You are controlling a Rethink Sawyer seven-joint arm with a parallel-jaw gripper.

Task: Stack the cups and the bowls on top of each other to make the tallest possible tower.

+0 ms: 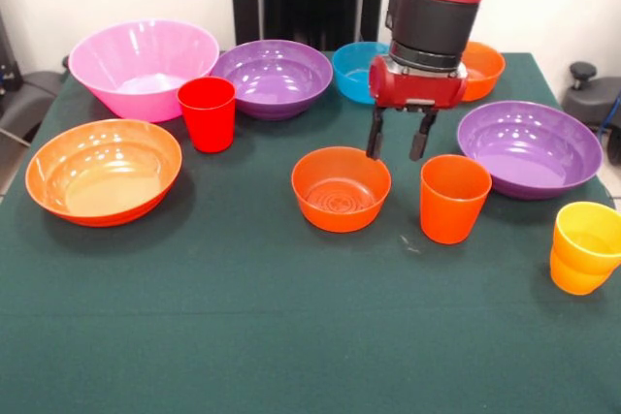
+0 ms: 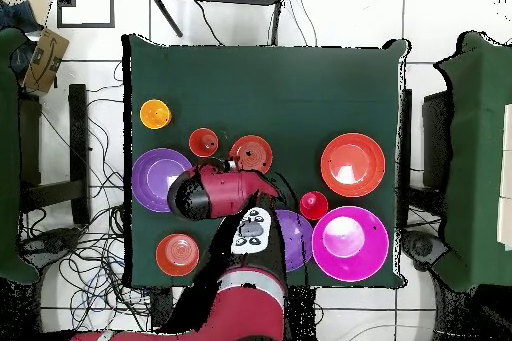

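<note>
Nothing is stacked yet; every piece sits apart on the table. From the left come the large orange bowl, the pink bowl, the red cup and a purple bowl. At centre the gripper hangs with its jaws open and empty, above the gap between the small orange bowl and the orange cup. It seems to be choosing its first pick. Next it must descend over one rim and close. The cup stands upright, mouth up, its long axis vertical.
</note>
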